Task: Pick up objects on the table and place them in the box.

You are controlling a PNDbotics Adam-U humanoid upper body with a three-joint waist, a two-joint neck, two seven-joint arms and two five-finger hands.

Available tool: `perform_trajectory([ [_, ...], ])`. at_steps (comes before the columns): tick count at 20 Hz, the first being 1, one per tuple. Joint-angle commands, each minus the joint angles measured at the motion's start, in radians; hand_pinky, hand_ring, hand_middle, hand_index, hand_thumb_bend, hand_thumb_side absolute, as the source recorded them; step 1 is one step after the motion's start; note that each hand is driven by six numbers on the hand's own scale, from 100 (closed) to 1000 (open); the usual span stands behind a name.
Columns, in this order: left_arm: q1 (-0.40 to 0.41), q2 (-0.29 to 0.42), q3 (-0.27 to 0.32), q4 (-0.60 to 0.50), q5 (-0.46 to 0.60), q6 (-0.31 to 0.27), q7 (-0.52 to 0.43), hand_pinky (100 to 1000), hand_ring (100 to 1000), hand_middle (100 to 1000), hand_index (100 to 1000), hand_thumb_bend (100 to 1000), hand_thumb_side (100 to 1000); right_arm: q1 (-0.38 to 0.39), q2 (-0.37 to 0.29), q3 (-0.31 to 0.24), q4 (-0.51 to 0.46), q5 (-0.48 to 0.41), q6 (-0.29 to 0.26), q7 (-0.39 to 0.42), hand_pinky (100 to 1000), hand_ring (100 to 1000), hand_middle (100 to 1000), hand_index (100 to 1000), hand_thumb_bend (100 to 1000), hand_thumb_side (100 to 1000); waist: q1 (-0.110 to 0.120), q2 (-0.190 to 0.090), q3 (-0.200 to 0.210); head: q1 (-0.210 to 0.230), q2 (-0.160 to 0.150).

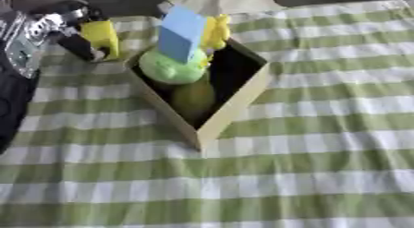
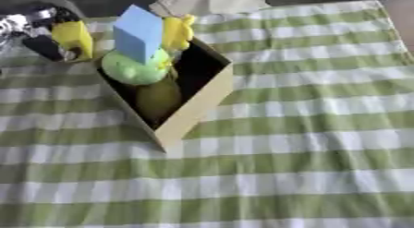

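A tan cardboard box [image 1: 234, 107] stands open at the upper middle of the green-and-white checked cloth. Inside it sit a light green round toy [image 1: 168, 68], an olive pear-shaped thing [image 1: 192, 97], a light blue block [image 1: 182, 33] standing on end, and a yellow toy [image 1: 216, 32] at the far rim. My left hand [image 1: 77, 40] comes in from the upper left, just left of the box, its dark fingers curled round a yellow object [image 1: 101, 35] held above the cloth. My right hand shows in neither view.
The checked tablecloth [image 1: 323, 144] covers most of the table. A beige cloth or paper [image 2: 212, 2] lies past the far edge behind the box. My left arm's silver and black forearm [image 1: 24, 38] fills the upper left corner.
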Motion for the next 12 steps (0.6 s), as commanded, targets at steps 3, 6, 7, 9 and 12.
perform_trajectory([
  [3,-0.019,0.057,-0.059,-0.187,0.079,-0.047,0.002,754,733,501,721,100,100,0.01,-0.022,-0.015,0.0,-0.002,-0.001,-0.007,952,876,730,789,100,551,-0.01,-0.085,0.027,-0.038,0.045],
  [6,0.01,0.081,-0.129,-0.375,0.204,-0.066,-0.021,762,729,502,734,100,100,0.023,-0.018,-0.015,0.001,0.002,-0.003,-0.006,951,876,731,789,100,530,-0.017,-0.115,0.046,-0.075,0.073],
  [7,0.027,0.089,-0.157,-0.448,0.267,-0.062,-0.03,759,724,498,733,100,100,0.026,-0.015,-0.014,-0.001,0.003,-0.004,-0.005,951,876,731,790,100,519,-0.02,-0.127,0.053,-0.093,0.083],
  [9,0.062,0.107,-0.207,-0.589,0.362,-0.021,-0.039,760,728,505,739,100,100,0.028,-0.005,-0.011,-0.006,0.007,-0.007,-0.001,950,876,732,791,100,501,-0.025,-0.147,0.063,-0.118,0.099],
  [12,0.112,0.12,-0.285,-0.764,0.473,0.049,-0.064,761,730,517,746,100,100,0.024,0.012,-0.004,-0.012,0.015,-0.009,0.008,949,876,732,791,100,475,-0.032,-0.174,0.077,-0.139,0.117],
])
